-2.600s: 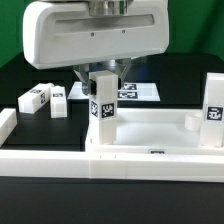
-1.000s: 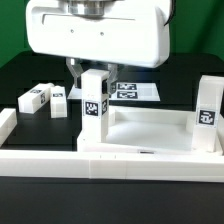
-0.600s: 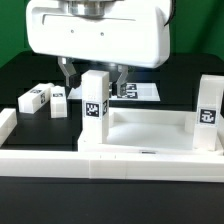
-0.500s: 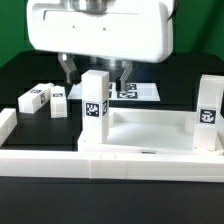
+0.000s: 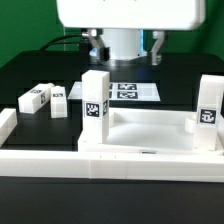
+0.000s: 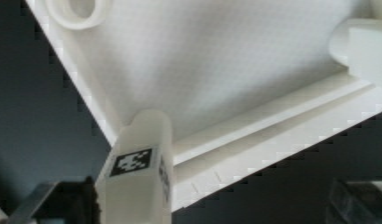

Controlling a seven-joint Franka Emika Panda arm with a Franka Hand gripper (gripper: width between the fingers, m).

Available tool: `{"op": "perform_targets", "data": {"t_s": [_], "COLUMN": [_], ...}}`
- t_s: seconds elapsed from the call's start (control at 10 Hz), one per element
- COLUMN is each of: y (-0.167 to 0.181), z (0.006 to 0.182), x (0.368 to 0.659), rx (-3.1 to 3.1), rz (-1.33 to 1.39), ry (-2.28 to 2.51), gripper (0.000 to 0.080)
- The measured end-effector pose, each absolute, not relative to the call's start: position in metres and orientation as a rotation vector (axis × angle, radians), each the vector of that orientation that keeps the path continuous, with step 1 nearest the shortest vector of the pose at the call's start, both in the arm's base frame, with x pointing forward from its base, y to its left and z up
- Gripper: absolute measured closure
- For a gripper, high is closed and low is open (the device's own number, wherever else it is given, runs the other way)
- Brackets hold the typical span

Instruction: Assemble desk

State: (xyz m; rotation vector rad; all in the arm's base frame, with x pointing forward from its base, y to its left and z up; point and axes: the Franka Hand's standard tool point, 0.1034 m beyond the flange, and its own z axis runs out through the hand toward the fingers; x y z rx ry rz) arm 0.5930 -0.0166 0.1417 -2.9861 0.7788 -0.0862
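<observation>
Desk top [image 5: 150, 158] is lying flat, hollow side up, on the black surface [image 5: 25, 65], in the middle right of the exterior view. Reading that view as a dial centred on it, one upright leg [image 5: 96, 108] is standing in the corner at about 8 o'clock and a second upright leg [image 5: 209, 114] is standing at about 4 o'clock. Whether either is fully seated I cannot tell. Two loose legs [image 5: 35, 97] are lying side by side farther out toward 10 o'clock, and the marker board [image 5: 131, 91] is lying beyond at 12 o'clock. The pincer [image 5: 125, 55] is hovering above and clear of the 8 o'clock leg, its fingers spread wide and gripping nothing. The kit is looking like light, stiff, smooth plastic, so it is probably slippery. A loose leg is likely best taken across two flat sides near mid-length. The top seems too broad to span and is better pinched at its raised rim.
</observation>
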Motion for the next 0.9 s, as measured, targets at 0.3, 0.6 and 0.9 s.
{"op": "perform_targets", "data": {"t_s": [0.3, 0.6, 0.9], "y": [-0.017, -0.005, 0.009], "z": [0.140, 0.134, 0.125], "x": [0.593, 0.579, 0.565], "rx": [-2.987, -2.948, -2.919], "rz": [-0.083, -0.060, -0.066], "ry": [0.781, 0.915, 0.994], "gripper": [0.0150, 0.0150, 0.0150]}}
